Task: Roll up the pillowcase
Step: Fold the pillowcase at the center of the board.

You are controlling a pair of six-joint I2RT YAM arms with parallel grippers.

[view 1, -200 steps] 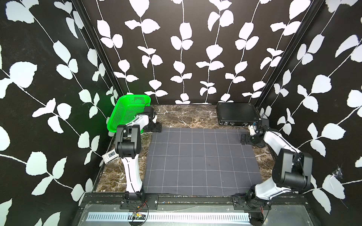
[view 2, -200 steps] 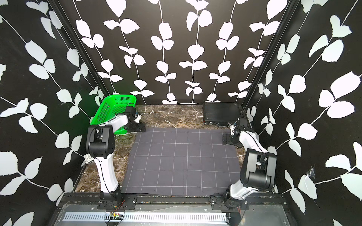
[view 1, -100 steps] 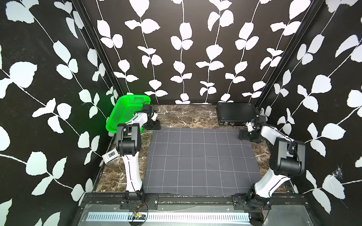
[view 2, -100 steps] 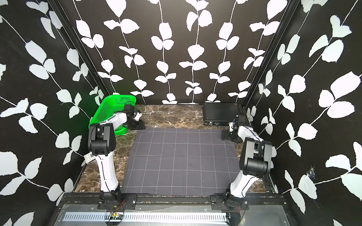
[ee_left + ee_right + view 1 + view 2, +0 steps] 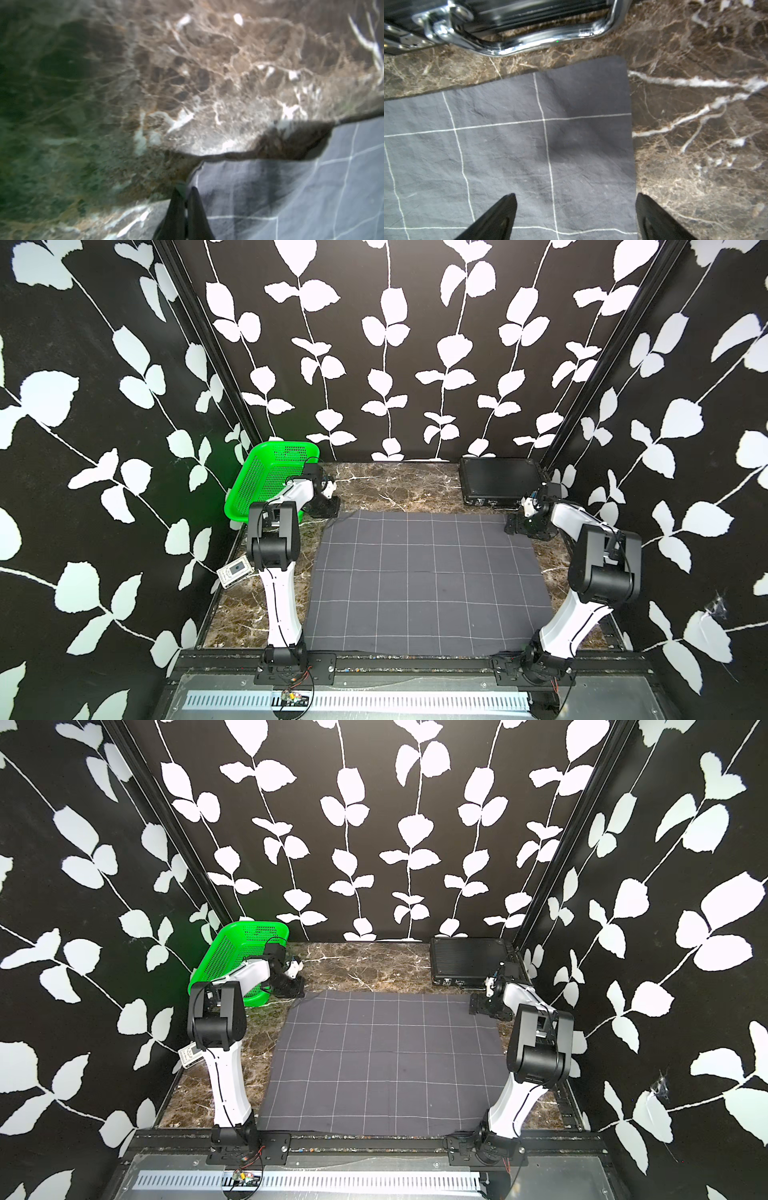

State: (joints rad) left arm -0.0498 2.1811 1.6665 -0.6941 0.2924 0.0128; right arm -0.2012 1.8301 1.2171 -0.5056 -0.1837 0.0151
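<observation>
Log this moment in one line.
left claw: shut on pillowcase far corner | right claw: open, straddling edge near opposite far corner | pillowcase: flat, not yet rolled

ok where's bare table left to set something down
Best is the marble strip along the back wall, between the green basket and the black case, beyond the pillowcase. The left margin holds a small white device; the right margin is narrow. Both far pillowcase corners are crowded: left tool, right tool.
</observation>
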